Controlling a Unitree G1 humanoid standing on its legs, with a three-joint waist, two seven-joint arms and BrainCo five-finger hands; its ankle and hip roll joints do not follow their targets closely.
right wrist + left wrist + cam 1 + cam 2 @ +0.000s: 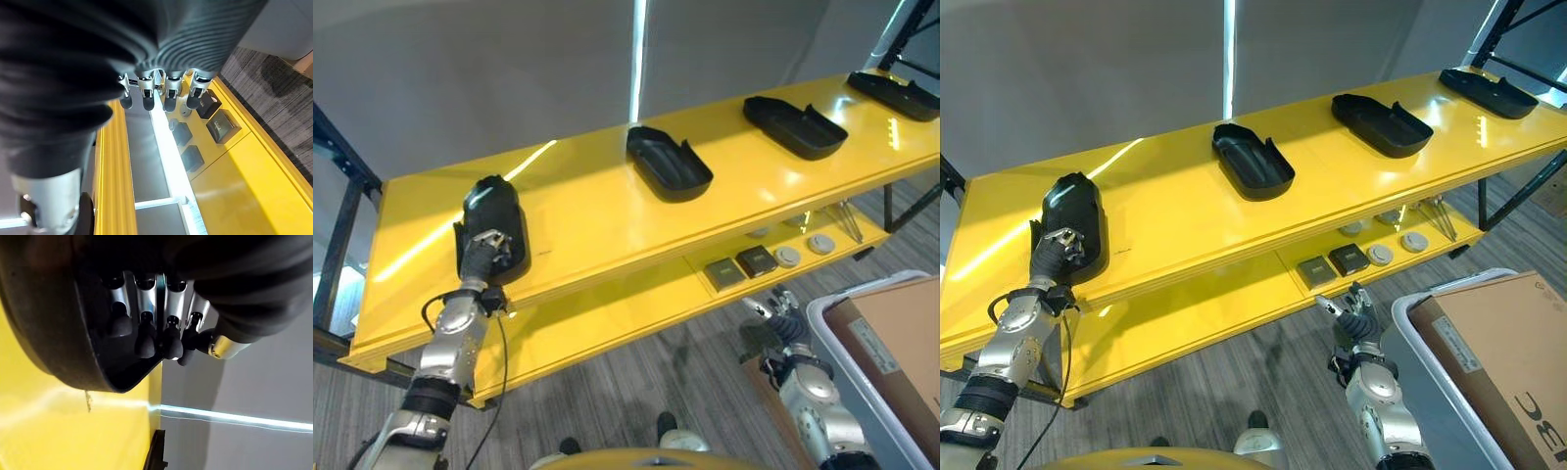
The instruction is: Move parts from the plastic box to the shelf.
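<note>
A black moulded part (495, 208) lies at the left end of the yellow shelf's top board (578, 220). My left hand (485, 251) rests on its near end. In the left wrist view its fingers (146, 340) curl over the part's rim (58, 352) into the hollow. My right hand (1357, 311) hangs low in front of the lower board, fingers (166, 98) relaxed and holding nothing. The pale plastic box (821, 315) stands at the lower right, beside the right arm.
Three more black parts (668, 163) (795, 125) (896, 93) lie spaced along the top board. The lower board (607, 313) carries two dark square blocks (724, 272) (756, 259) and round discs (787, 257). A cardboard carton (891, 333) sits in the plastic box.
</note>
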